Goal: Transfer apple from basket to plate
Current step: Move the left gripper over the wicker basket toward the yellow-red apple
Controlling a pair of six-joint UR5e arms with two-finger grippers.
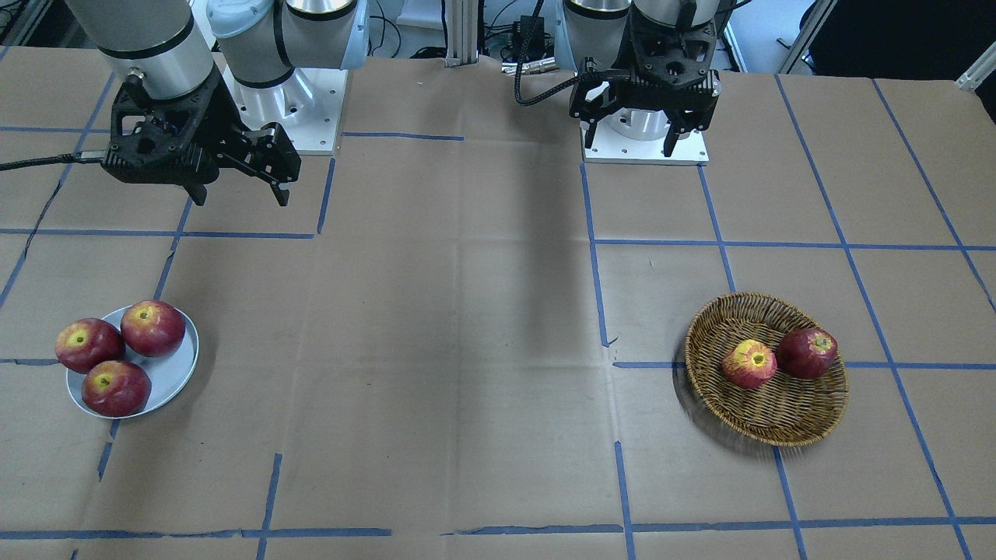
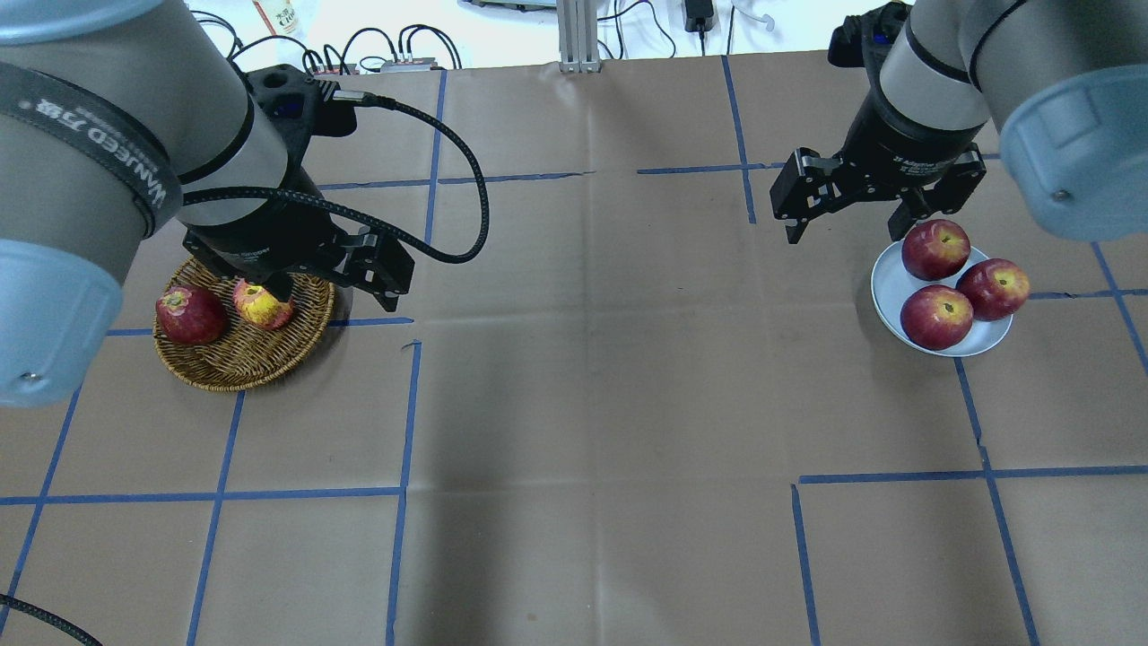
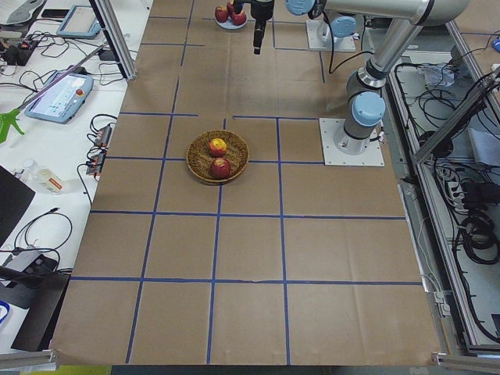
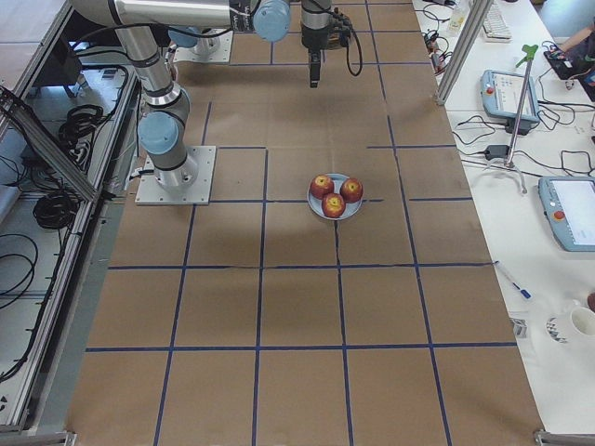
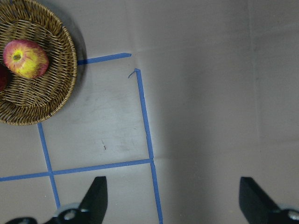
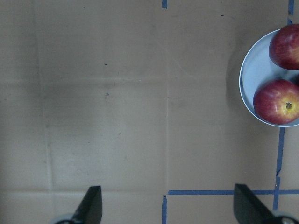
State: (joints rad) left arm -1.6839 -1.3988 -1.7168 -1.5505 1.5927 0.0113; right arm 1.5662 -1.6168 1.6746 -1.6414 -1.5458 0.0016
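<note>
The apple (image 1: 749, 363), pale streaky red with a broad yellow top, lies in the wicker basket (image 1: 778, 429) beside a darker red apple (image 1: 808, 352). It also shows in the overhead view (image 2: 262, 305) and the left wrist view (image 5: 25, 58). My left gripper (image 2: 336, 287) is open and empty. It hangs high above the table just beside the basket (image 2: 242, 370), toward the table's middle. The pale blue plate (image 1: 175, 375) holds three dark-red apples (image 1: 152, 328). My right gripper (image 2: 843, 231) is open and empty, above the table next to the plate (image 2: 886, 289).
Brown paper with blue tape lines (image 1: 599, 311) covers the table. The arms' white base plates (image 1: 646, 148) stand at the robot's edge. A black cable (image 2: 466, 179) loops from the left wrist. Bare table lies between the basket and the plate.
</note>
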